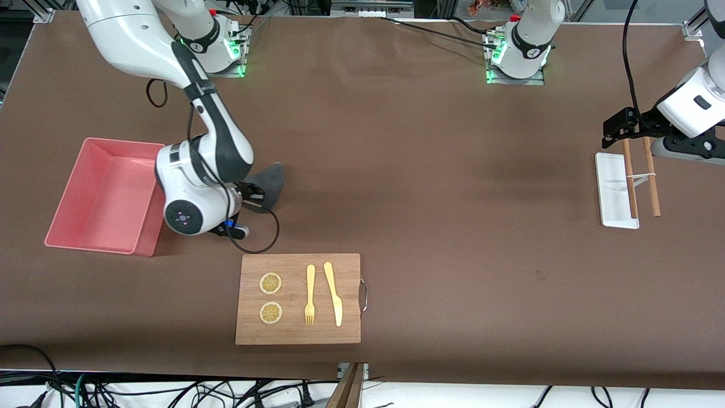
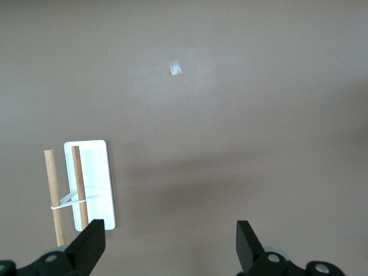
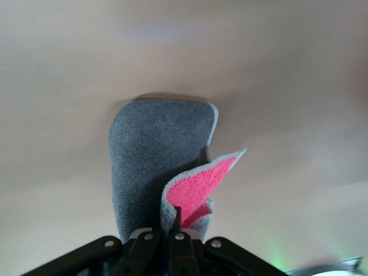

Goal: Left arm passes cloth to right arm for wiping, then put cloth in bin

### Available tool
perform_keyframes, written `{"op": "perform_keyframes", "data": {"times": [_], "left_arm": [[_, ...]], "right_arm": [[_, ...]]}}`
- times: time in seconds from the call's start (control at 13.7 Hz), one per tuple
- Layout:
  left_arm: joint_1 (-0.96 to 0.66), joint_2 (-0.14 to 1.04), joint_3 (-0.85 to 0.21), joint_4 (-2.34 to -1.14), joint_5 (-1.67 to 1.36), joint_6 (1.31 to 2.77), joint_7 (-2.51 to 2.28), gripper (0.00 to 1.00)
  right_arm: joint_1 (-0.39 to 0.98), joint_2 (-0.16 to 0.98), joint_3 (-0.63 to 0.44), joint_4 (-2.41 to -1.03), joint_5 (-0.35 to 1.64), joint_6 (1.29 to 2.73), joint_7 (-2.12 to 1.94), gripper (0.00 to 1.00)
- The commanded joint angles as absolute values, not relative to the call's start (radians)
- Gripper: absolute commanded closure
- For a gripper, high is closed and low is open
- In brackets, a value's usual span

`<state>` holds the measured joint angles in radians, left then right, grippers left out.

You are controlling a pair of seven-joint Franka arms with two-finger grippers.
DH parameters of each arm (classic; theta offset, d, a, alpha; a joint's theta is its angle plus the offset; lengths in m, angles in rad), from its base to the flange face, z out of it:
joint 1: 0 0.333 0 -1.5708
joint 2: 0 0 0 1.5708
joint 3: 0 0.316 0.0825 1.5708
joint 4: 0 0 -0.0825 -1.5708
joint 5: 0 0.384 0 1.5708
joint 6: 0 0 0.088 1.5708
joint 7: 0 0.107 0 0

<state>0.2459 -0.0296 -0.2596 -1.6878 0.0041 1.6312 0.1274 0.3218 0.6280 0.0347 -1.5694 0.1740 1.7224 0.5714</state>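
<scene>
Now the right pincer [image 1: 249, 195] drags the small dark grey cloth with a pink underside [image 1: 268, 184] over the brown counter [image 1: 430, 170], just beside the pink rectangular plastic bin [image 1: 107, 195].

Its fingers are pinched tight on one end of the cloth, which trails flat on the counter toward the left arm's end; one corner is curled up, showing pink. The cloth's long axis seems to run from the pincer outward, roughly along the counter's length and angling a little away from the front camera. To wipe well, I judge the wrist should stay low so the free end lies flat, with strokes pulled away from the trailing end, so it does not bunch; then lift and carry it over the bin. The left pincer [image 2: 169, 244] waits spread wide and empty above the flat white tray [image 1: 613, 190] with two wooden sticks [image 1: 640, 178].
</scene>
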Motion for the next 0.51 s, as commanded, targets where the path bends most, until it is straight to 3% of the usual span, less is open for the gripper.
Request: {"op": "perform_keyframes", "data": {"times": [0.0, 0.29, 0.44], "left_arm": [[0.247, -0.005, -0.267, -1.599, 0.021, 1.577, 0.137, 0.0], [0.238, 0.093, -0.275, -1.462, 0.021, 1.523, 0.078, 0.0], [0.236, 0.098, -0.276, -1.46, 0.021, 1.519, 0.069, 0.0]], "right_arm": [[0.395, 0.626, 0.029, -1.572, 0.215, 1.75, 0.688, 1.0], [0.509, 0.626, 0.029, -1.569, 0.311, 1.837, 0.888, 1.0], [0.54, 0.626, 0.029, -1.569, 0.313, 1.865, 0.929, 1.0]]}}
